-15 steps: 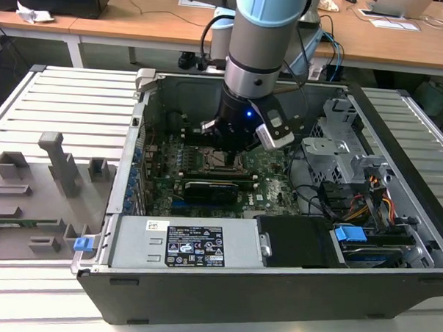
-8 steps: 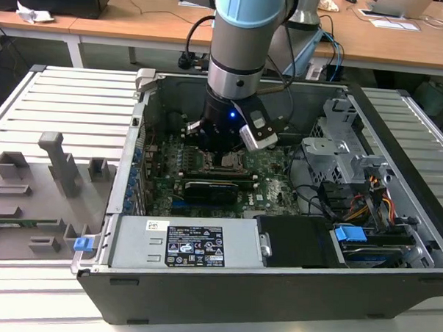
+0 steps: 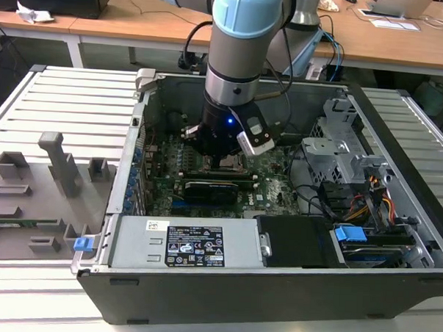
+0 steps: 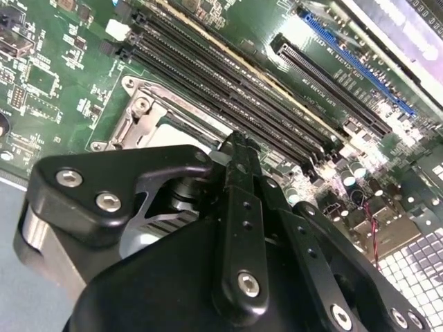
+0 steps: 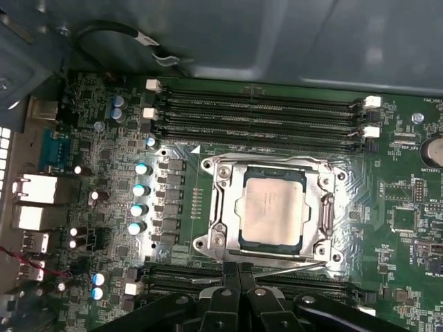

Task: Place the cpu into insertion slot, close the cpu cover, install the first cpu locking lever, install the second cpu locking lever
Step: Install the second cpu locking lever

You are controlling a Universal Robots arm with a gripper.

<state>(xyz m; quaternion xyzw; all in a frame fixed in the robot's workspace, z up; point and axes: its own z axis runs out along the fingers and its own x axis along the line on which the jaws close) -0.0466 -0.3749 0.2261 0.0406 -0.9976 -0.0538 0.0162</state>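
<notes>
The jaws are pressed together, fingertips meeting with nothing between them, and the gripper [image 5: 234, 271] sits at the edge of the cpu cover [image 5: 220, 207], apparently touching a thin locking lever [image 5: 287, 269] that runs along that side. The cpu [image 5: 271, 209] lies flat in the insertion slot [image 5: 243, 242], framed by the lowered cover. Memory slots [image 5: 256, 114] run along the cover's far side, on the green motherboard [image 5: 401, 207] inside the open computer case [image 3: 392, 291].

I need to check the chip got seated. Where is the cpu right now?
In the first wrist view the cpu lies flat in the insertion slot, framed by the cpu cover, between two banks of memory slots, with the gripper at the socket's edge.
</notes>
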